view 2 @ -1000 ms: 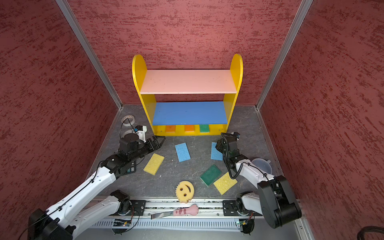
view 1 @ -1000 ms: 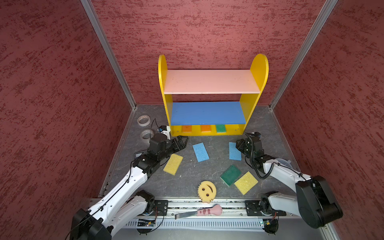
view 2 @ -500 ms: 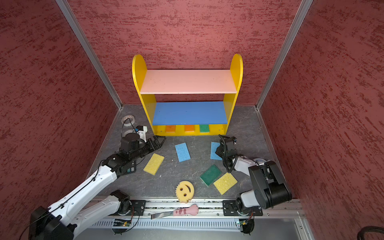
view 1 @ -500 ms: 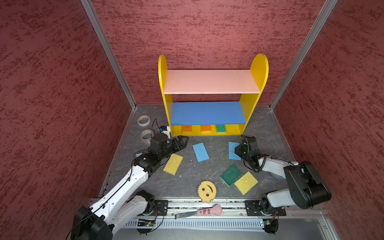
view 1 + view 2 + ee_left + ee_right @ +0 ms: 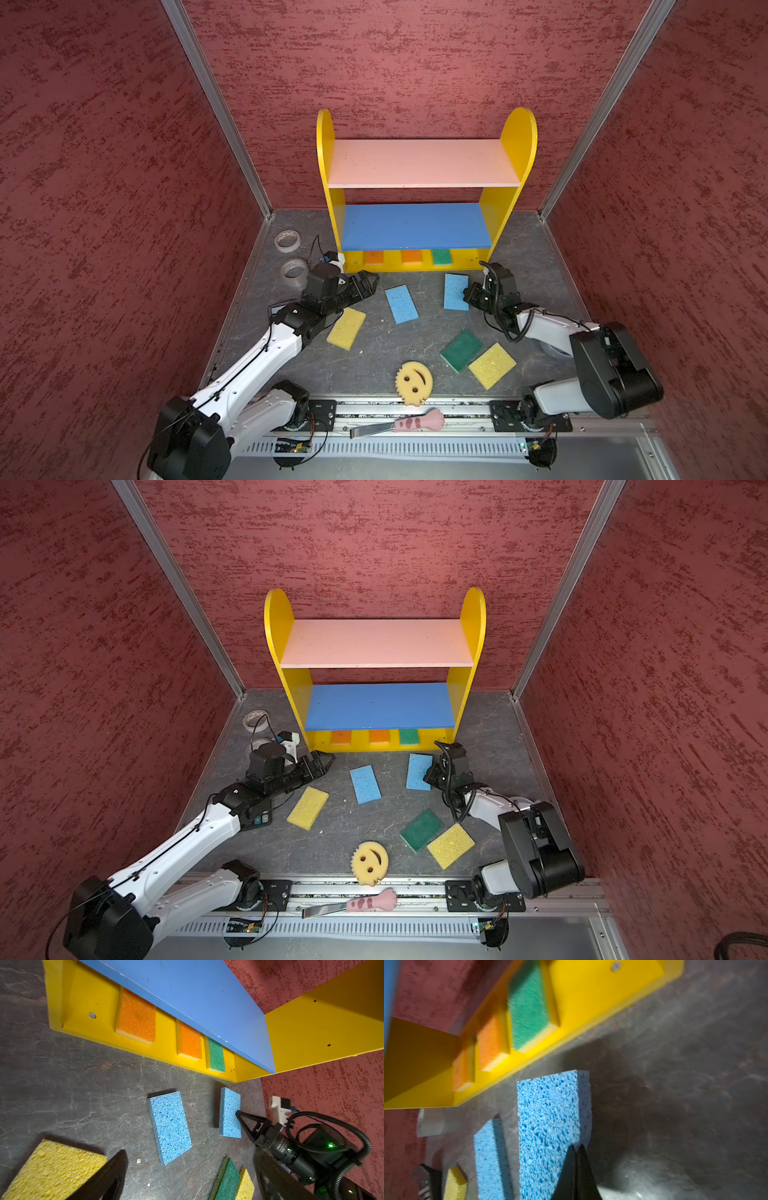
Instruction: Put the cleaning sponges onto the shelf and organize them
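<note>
- Your right gripper (image 5: 468, 294) is sitting clenched, tips touching the edge of the porous rectangular blue sponge (image 5: 455, 291), near the shelf (image 5: 419, 164).
- Your left gripper (image 5: 368, 283) is hanging wide open beside the pitted yellow sponge (image 5: 346, 328).
- Two orange sponges (image 5: 373, 257) are lying on the shelf's base.

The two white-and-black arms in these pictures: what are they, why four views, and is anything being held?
They are two robot arms at the front of a walled grey table, each ending in a two-fingered tool. Two pictures look down from overhead; the other two come from a camera on each wrist. At the back stands a shelf with two orange sponges and a green sponge on its yellow base. On the table lie two yellow sponges, a dark green sponge, a blue sponge and a smiley sponge. The right tool is shut, pinching the edge of a second blue sponge; the left tool is open and empty.
</note>
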`<move>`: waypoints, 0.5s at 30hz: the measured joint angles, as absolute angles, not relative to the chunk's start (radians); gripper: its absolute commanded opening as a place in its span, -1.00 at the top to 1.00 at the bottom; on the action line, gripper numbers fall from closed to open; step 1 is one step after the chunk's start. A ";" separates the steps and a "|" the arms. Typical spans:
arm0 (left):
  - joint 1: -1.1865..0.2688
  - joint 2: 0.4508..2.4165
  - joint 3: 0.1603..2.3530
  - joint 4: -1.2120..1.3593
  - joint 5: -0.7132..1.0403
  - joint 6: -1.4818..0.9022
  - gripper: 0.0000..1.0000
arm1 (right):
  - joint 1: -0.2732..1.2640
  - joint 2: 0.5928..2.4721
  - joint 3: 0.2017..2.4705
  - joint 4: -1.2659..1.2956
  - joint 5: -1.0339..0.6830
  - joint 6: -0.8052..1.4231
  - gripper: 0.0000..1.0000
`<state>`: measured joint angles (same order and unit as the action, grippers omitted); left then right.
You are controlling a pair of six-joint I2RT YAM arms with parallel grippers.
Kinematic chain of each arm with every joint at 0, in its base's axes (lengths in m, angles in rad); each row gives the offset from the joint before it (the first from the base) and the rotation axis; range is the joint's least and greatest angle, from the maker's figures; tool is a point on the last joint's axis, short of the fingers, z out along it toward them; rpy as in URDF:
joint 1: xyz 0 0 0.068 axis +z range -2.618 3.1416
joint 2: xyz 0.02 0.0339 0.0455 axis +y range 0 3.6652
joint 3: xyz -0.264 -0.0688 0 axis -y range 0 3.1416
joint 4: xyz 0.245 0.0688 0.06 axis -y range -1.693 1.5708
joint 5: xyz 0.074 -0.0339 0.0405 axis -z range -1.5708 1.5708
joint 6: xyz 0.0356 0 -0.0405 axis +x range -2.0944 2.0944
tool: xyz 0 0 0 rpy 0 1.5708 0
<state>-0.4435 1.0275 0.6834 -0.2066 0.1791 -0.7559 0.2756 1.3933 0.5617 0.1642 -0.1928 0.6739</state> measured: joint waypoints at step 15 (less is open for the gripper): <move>-0.443 1.059 0.722 -0.157 0.245 -0.766 -0.84 | 0.469 1.375 0.799 0.037 -0.190 0.560 1.00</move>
